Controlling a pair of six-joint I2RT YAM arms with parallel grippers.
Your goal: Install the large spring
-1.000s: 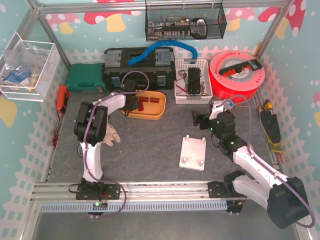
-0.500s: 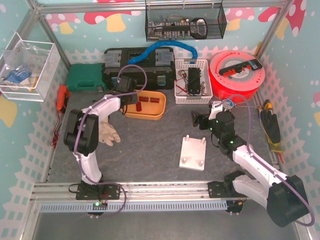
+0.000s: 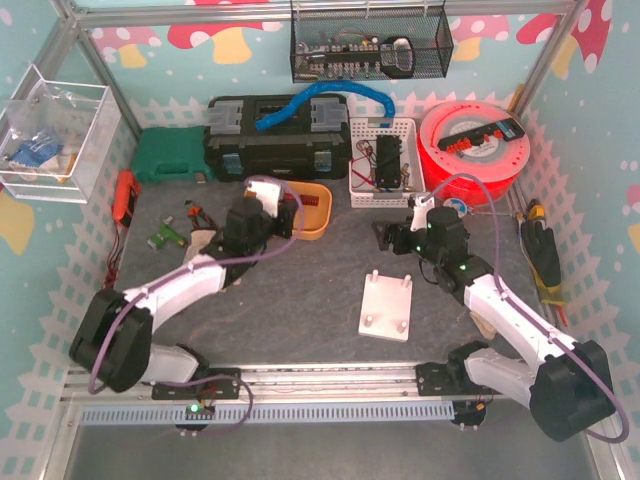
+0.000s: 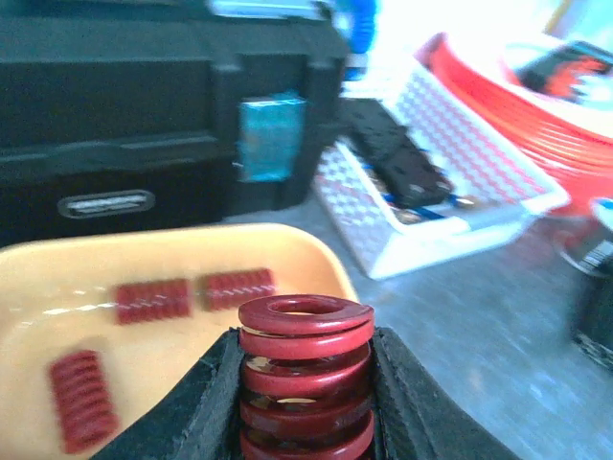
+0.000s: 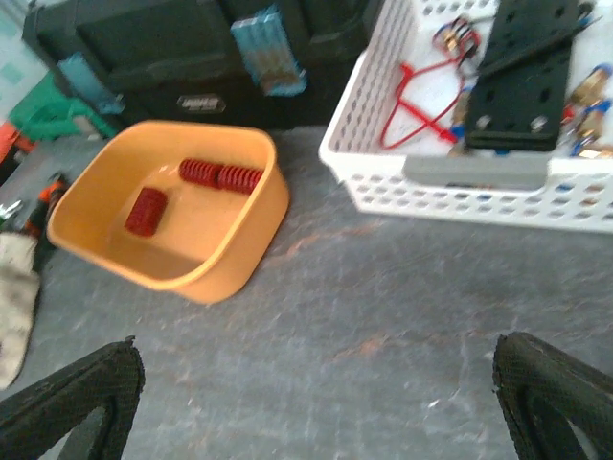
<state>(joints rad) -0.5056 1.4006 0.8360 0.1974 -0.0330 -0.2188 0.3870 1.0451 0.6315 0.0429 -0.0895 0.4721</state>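
My left gripper (image 3: 284, 212) is shut on a large dark red spring (image 4: 305, 374), held upright between the black pads (image 4: 206, 402) high above the orange tray (image 3: 318, 216). Three smaller red springs (image 4: 153, 300) lie in the tray, and they also show in the right wrist view (image 5: 220, 176). The white base plate (image 3: 388, 307) with upright pegs lies at the table's middle right, apart from both grippers. My right gripper (image 3: 386, 238) is wide open and empty over bare grey mat (image 5: 316, 402), right of the tray (image 5: 172, 206).
A white basket (image 3: 382, 160) of parts, a black toolbox (image 3: 275, 140) and a red spool (image 3: 475, 140) line the back. A green case (image 3: 170, 155) stands at the back left. A glove (image 3: 203, 240) lies under my left arm. Tools lie along the right edge.
My left arm has risen, and its gripper has come out of the tray toward the right with the large spring. My right gripper has moved slightly back and left.
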